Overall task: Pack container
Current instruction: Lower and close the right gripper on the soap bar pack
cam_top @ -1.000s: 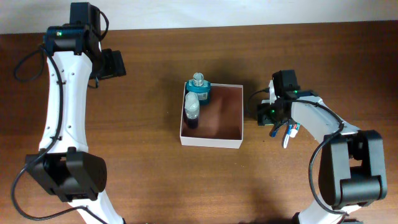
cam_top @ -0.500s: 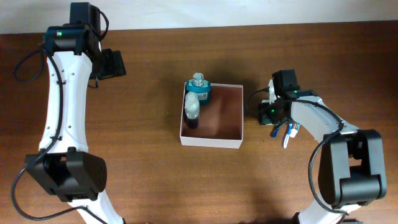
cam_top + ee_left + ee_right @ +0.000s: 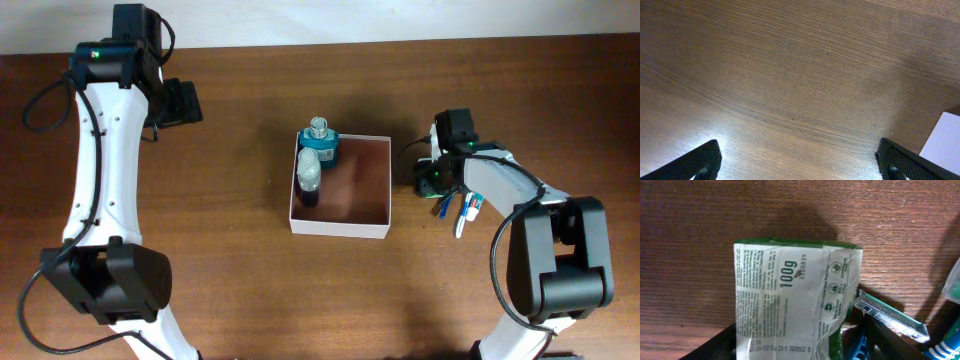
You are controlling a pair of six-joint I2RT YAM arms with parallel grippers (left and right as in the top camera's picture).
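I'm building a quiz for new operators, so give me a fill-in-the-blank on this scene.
The container holds ___ bottles. The green packet in the right wrist view is printed ___. The jaws of the left gripper stand ___.
Missing words: two; 100g; open.

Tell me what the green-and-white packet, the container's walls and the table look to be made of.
The packet: a thin printed wrapper, paper or plastic film, judging by its creases and wrinkled edges. The container: its walls are thin, flat and matte white, likely cardboard, though thin plastic is possible. The table: brown wood grain with a soft glare; solid wood or veneer, I cannot tell.
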